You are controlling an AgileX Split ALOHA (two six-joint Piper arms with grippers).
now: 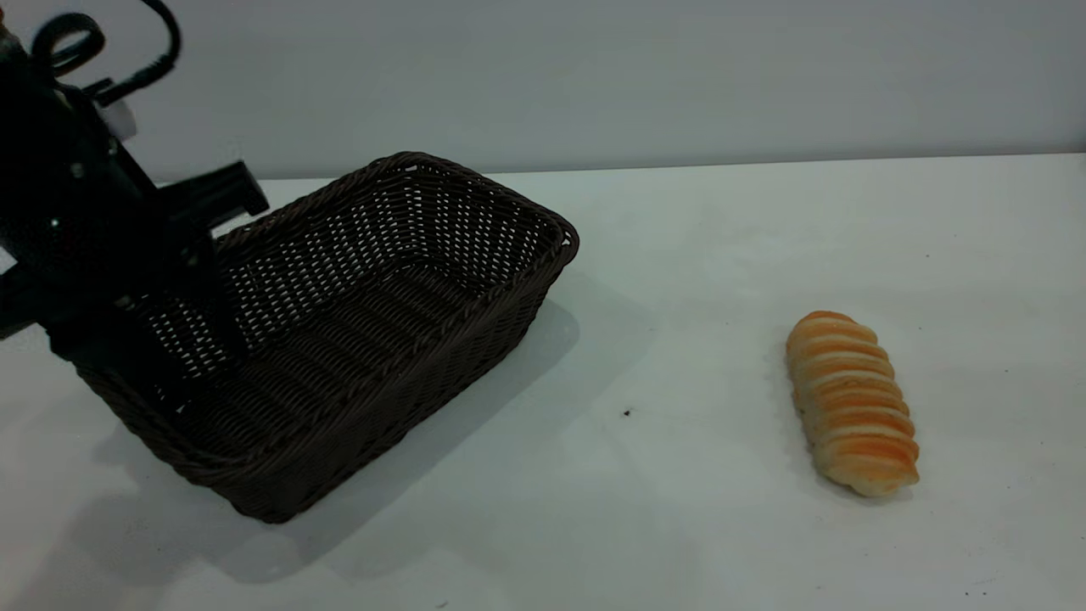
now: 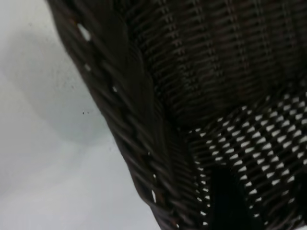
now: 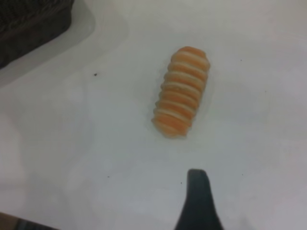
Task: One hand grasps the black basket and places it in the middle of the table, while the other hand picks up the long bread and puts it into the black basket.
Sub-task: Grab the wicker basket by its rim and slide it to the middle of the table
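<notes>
The left claw [image 1: 182,280] sits at the left edge of the exterior frame, reaching into the black basket [image 1: 356,339]. Both dark fingers reach down inside the basket, with no wall between them. The basket fills the left half of that frame and sits level, and a broad shadow spreads beneath it on the white bench [image 1: 679,509].

In the left wrist view the basket's braided rim [image 2: 129,120] runs diagonally across the frame, with openwork weave at the lower right and a dark finger [image 2: 228,203] showing against it.

The long bread [image 1: 851,402] lies flat on the bench at the right of the exterior frame, well apart from the basket, its ridged segments running crosswise and its long axis angled slightly toward the lower right. A tiny dark speck [image 1: 627,412] marks the bench between basket and bread.

In the right wrist view, 1 black fingertip [image 3: 197,203] of the right claw appears at the bottom of the frame, apart from the bread [image 3: 181,91] at the frame's centre; I cannot tell how wide that claw is. A corner of the basket [image 3: 33,24] shows at the upper left.
</notes>
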